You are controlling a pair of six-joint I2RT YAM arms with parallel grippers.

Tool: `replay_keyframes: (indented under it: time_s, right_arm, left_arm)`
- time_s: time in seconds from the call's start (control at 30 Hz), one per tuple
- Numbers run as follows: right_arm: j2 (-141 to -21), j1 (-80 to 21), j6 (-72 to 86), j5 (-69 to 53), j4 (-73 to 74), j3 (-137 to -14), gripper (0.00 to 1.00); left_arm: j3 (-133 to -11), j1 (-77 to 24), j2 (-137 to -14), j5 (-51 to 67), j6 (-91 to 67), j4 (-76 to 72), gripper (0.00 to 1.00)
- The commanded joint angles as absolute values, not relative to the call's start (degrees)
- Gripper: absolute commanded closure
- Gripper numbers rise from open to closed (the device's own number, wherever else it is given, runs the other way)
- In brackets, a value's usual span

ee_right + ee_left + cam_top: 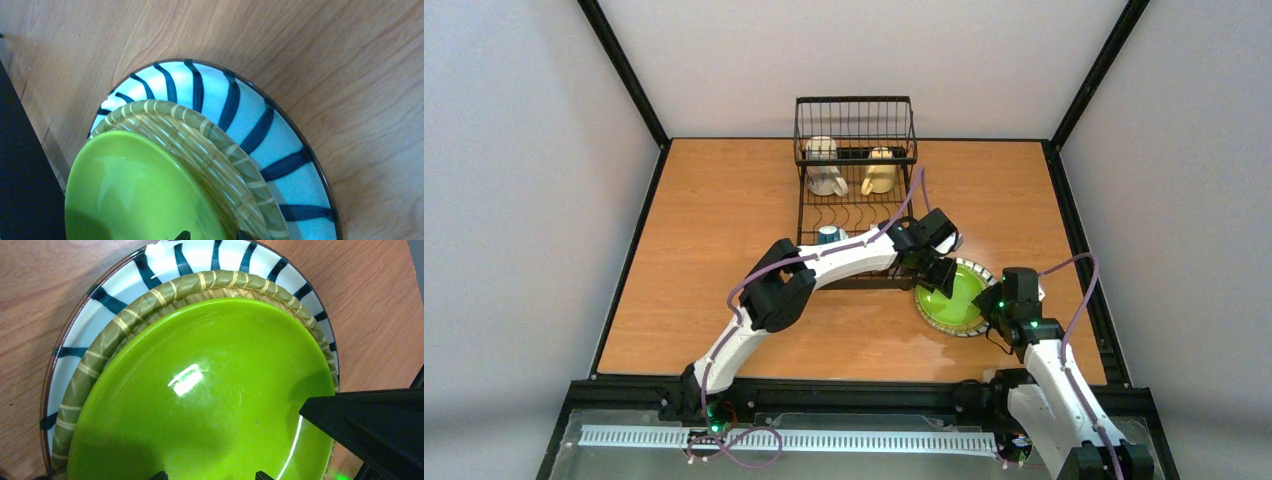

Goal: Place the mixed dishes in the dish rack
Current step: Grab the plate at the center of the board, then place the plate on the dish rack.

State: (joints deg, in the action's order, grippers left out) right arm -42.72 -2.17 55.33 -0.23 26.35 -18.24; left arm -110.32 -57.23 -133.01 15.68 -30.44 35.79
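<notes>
Overhead view: L arm (pixel 824 262) rises from its base at 7 o'clock and bends at the elbow. Its forearm runs toward 3 o'clock and the wrist tips down, so the left hand (pixel 939 272) hangs over the lime-green plate (pixel 949 300), fingers spread wide. R arm (pixel 1054 380) comes up from 5 o'clock, wrist angled inward. The right hand (pixel 986 310) is at the plate's 3 o'clock edge, with one fingertip over the plate and one outside its rim. The fingers are part-closed; can't tell if they pinch it. The plate lies at approx. 4 o'clock on the tabletop (pixel 704 230), stacked on an olive straw-banded dish (pixel 150 300), which sits on a teal-striped white dish (pixel 250 115). The dish rack (pixel 854 125) stands at 12 o'clock, w/ a white mug (pixel 824 165) and a cream-yellow mug (pixel 881 172) in its basket.
</notes>
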Motion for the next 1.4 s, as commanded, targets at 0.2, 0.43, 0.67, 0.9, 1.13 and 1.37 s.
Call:
replay_keyframes:
  time_s: [0.2, 0.43, 0.67, 0.9, 1.13, 1.37]
  right_arm:
    - [-39.5, -2.2, 55.8, -2.7, 29.5, -15.9, 0.83]
    - [-38.1, -2.2, 56.2, -2.4, 31.3, -17.0, 0.98]
    - [-37.1, -2.1, 56.4, -1.1, 34.0, -19.9, 0.98]
    - [-35.7, -2.1, 56.7, 0.0, 37.1, -23.8, 0.98]
    - [-34.8, -2.2, 56.3, 2.9, 41.4, -29.1, 0.98]
    - [-34.7, -2.1, 55.2, 5.1, 44.8, -34.3, 0.98]
  left_arm:
    - [-108.9, -57.0, -137.9, 11.7, -29.8, 41.5, 0.0]
    - [-108.7, -57.4, -137.0, 11.3, -30.1, 41.6, 0.0]
    - [-108.7, -57.4, -134.1, 10.5, -30.4, 41.7, 0.0]
    - [-109.0, -57.4, -130.8, 10.5, -30.9, 42.2, 0.0]
    - [-110.7, -57.4, -128.0, 11.9, -31.7, 43.0, 0.0]
    - [-114.6, -57.9, -124.5, 12.9, -33.0, 44.3, 0.0]
